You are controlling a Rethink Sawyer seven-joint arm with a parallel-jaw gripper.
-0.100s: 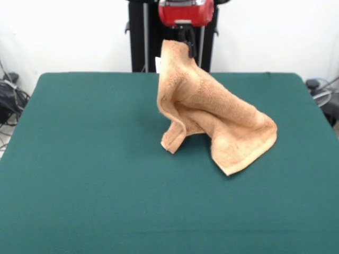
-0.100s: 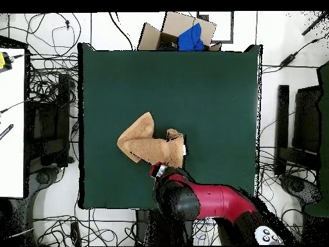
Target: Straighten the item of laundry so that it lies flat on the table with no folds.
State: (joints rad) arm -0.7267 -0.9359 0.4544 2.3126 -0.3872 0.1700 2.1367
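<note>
I am pinching the top corner of the towel (image 1: 204, 111) with my gripper (image 1: 188, 46), my two dark fingers closed on the cloth just under my red wrist, and I am holding that corner up above the table (image 1: 79, 159). From my grip the cloth is draping down toward five o'clock in the front view, its lower part resting crumpled on the green top near the table's middle, one hemmed flap curling toward seven o'clock. It is hanging limp and folding on itself, so I am judging it soft, light and not at all fragile; the terry pile looks grippy rather than slick. A corner or the hemmed edge seems the best hold, since the hem is thicker and spreads the cloth when pulled. A tiny white tag (image 1: 157, 64) is showing at nine o'clock from my grip, but I am reading no writing on it.
</note>
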